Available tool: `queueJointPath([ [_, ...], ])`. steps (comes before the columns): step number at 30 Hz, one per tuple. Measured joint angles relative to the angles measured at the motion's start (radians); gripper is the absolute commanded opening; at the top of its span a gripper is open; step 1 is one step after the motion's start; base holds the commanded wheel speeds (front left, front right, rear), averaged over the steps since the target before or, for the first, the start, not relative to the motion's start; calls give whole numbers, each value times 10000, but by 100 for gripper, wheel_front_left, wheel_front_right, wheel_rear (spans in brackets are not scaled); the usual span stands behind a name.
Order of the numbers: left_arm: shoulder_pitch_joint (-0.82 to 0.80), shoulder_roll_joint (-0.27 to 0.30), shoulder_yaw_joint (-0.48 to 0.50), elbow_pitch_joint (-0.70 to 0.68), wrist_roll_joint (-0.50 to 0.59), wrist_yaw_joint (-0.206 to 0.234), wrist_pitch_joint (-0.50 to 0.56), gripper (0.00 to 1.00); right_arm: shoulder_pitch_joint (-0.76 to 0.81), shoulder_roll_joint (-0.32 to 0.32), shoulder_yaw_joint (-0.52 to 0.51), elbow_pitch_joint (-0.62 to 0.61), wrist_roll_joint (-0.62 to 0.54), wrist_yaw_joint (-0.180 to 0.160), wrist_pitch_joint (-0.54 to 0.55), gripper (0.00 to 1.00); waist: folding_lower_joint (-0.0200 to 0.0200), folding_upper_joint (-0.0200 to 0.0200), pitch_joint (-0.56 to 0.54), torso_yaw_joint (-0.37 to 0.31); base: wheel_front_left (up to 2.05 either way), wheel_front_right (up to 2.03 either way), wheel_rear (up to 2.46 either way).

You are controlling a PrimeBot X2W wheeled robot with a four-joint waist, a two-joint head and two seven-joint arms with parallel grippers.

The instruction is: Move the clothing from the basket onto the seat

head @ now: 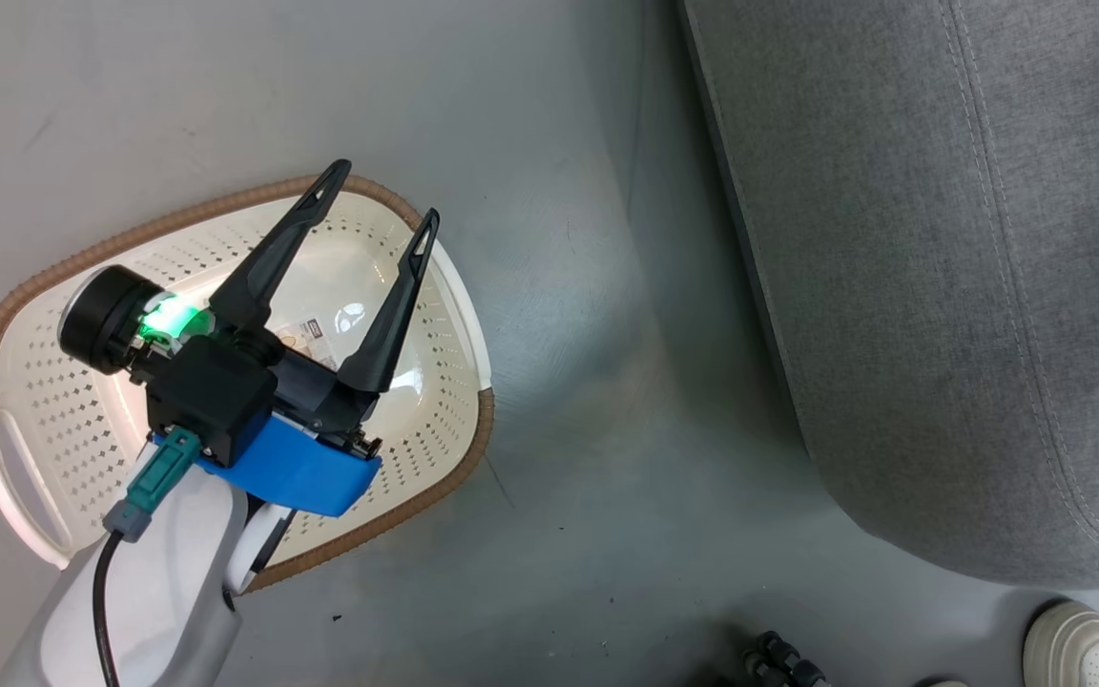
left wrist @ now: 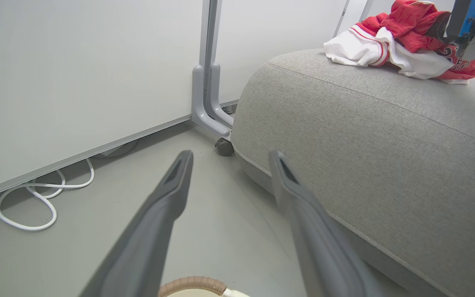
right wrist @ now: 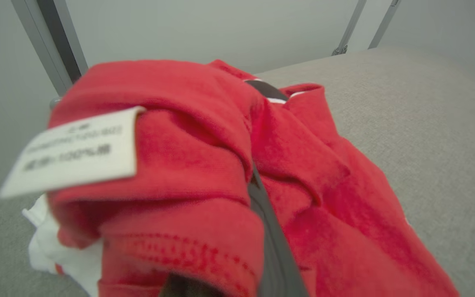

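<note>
Mostly red clothing [right wrist: 311,173], white-lined, crumpled

Smooth grey floor [head: 569,286] and the loads upon it

Bears the oval cream basket [head: 44,401] at the left, well apart from the big grey seat [head: 969,286] at the right; also bears a looped white cable [left wrist: 27,225] along the wall, the grey foot of a frame [left wrist: 206,107] with a dark caster [left wrist: 224,147] just beside the seat's corner, and a pale shoe [head: 1079,644] near the seat's rounded edge; carries, up on the seat's top, the red and white clothing [left wrist: 386,49] in a crumpled heap.
</note>
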Motion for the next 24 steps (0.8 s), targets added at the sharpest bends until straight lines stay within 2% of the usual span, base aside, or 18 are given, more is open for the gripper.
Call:
queueJointPath([
  [7,66,-102,8,136,-88,2,0,100,96,155,-330,52,-543,0,-36,0,-1,0,-265,-13,0,0,0],
  [9,87,-165,8,196,-102,2,0,100,190,198,-408,56,-690,0,-42,44,-1,0,-388,-13,0,0,0],
  [10,95,-203,15,215,-104,2,0,100,233,219,-445,67,-775,0,-50,95,-1,0,-463,-12,0,0,0],
  [11,103,-257,25,242,-107,2,-2,100,266,245,-474,65,-851,0,-52,100,-1,0,-545,-9,0,0,0],
  [17,494,-667,134,614,-280,2,0,100,837,474,-474,90,-1325,0,-63,100,-2,0,-1323,33,0,0,0],
  [24,1427,-1292,610,1045,-531,0,0,100,1736,652,-125,104,-1756,0,-65,100,-3,0,-2751,131,0,0,0],
])
